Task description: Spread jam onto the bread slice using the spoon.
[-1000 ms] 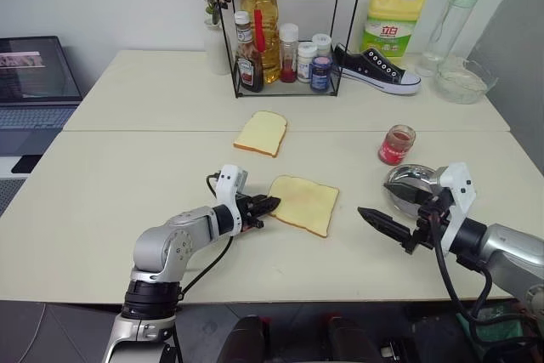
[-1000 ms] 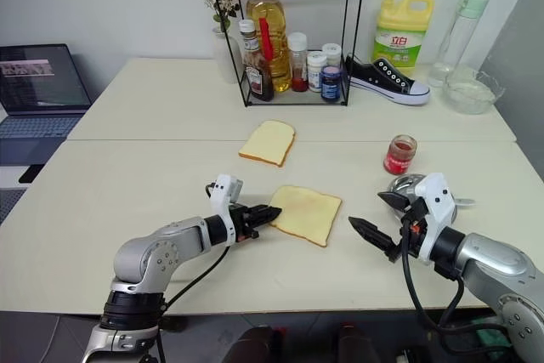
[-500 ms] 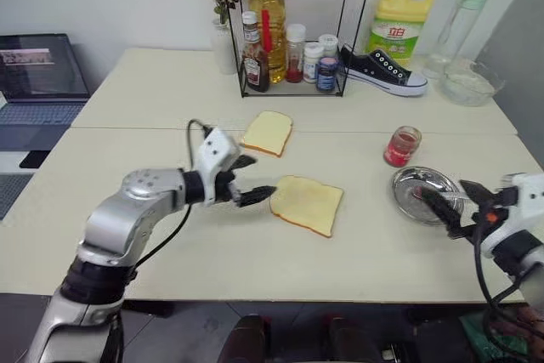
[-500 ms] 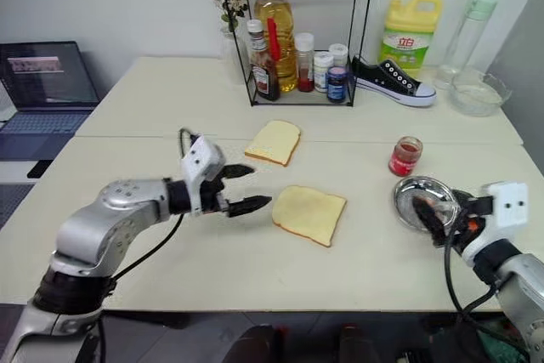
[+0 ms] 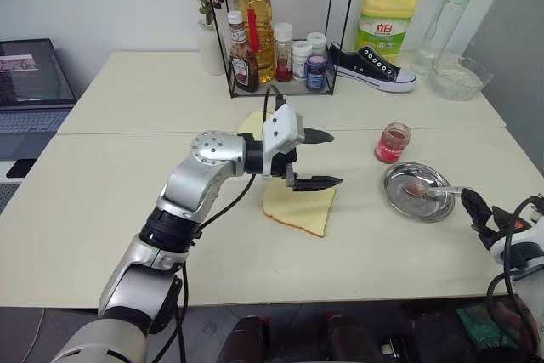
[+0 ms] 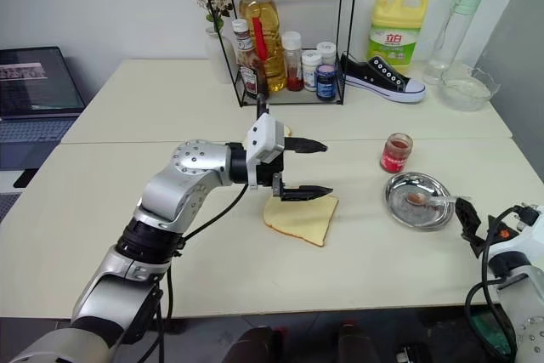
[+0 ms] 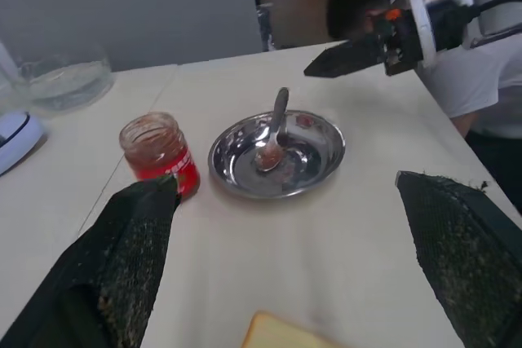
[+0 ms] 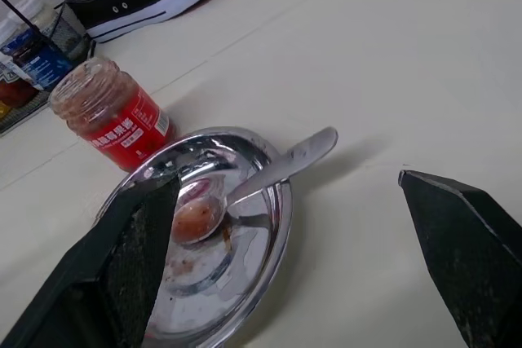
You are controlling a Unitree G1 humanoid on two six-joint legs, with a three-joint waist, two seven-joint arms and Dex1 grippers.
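Note:
The bread slice (image 5: pixel 297 208) lies flat at the table's middle. My left gripper (image 5: pixel 313 159) hovers above its far edge, open and empty, pointing right toward the dish. The spoon (image 8: pixel 261 181) rests in the round steel dish (image 5: pixel 399 197), a dab of jam (image 8: pixel 196 218) in its bowl and its handle over the rim. The jam jar (image 5: pixel 393 143) stands open just behind the dish. My right gripper (image 5: pixel 470 206) is open and empty to the right of the dish, near the spoon's handle end without touching it.
A second bread slice (image 5: pixel 249 122) lies behind my left arm, partly hidden. At the back stand a wire rack of bottles (image 5: pixel 272 40), a black shoe (image 5: pixel 370 65), a yellow detergent jug (image 5: pixel 389 19) and a glass bowl (image 5: pixel 459 78). A laptop (image 5: pixel 30 74) sits far left.
My left gripper opened, let go of the bread's left edge, rose and swung right above the slice. My right gripper moved right, past the dish. The camera shifted slightly.

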